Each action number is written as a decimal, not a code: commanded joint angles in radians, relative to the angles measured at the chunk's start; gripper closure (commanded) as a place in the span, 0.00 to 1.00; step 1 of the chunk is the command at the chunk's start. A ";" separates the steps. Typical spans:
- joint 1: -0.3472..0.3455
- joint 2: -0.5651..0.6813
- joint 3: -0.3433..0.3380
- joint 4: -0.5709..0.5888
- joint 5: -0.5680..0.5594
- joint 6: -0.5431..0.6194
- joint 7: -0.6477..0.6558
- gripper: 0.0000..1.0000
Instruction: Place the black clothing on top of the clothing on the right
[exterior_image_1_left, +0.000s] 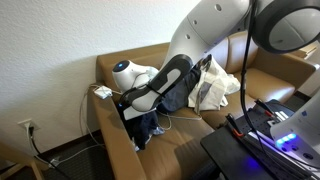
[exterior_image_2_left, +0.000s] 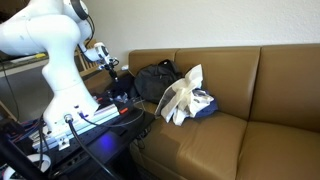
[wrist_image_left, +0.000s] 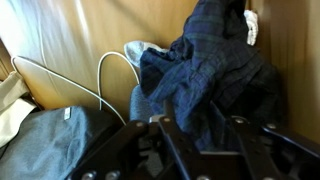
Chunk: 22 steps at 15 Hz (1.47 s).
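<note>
The black clothing (exterior_image_1_left: 148, 126) is a dark blue-black crumpled garment at the armrest end of the brown couch (exterior_image_1_left: 190, 150). It also shows in an exterior view (exterior_image_2_left: 155, 78) and covers the middle and right of the wrist view (wrist_image_left: 215, 70). My gripper (exterior_image_1_left: 135, 112) (exterior_image_2_left: 115, 79) sits at that end of the couch. Its fingers (wrist_image_left: 190, 110) are partly closed with the dark cloth between them, and part of the cloth hangs below it. The clothing on the right is a white and cream heap (exterior_image_1_left: 215, 88) (exterior_image_2_left: 183, 98) on the seat beside it, with a blue piece (exterior_image_2_left: 205, 105) under it.
A white cable (wrist_image_left: 80, 75) loops over the couch, and a white plug block (exterior_image_1_left: 103, 92) lies on the armrest. A grey-blue backpack (wrist_image_left: 50, 140) lies at the lower left of the wrist view. Black equipment with a blue light (exterior_image_2_left: 95, 130) stands before the couch.
</note>
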 joint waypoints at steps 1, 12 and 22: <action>0.018 0.019 -0.015 0.037 -0.030 -0.034 0.031 0.88; 0.163 -0.059 -0.136 -0.089 -0.173 0.112 0.325 1.00; -0.041 -0.047 -0.006 -0.143 -0.089 0.271 0.198 0.48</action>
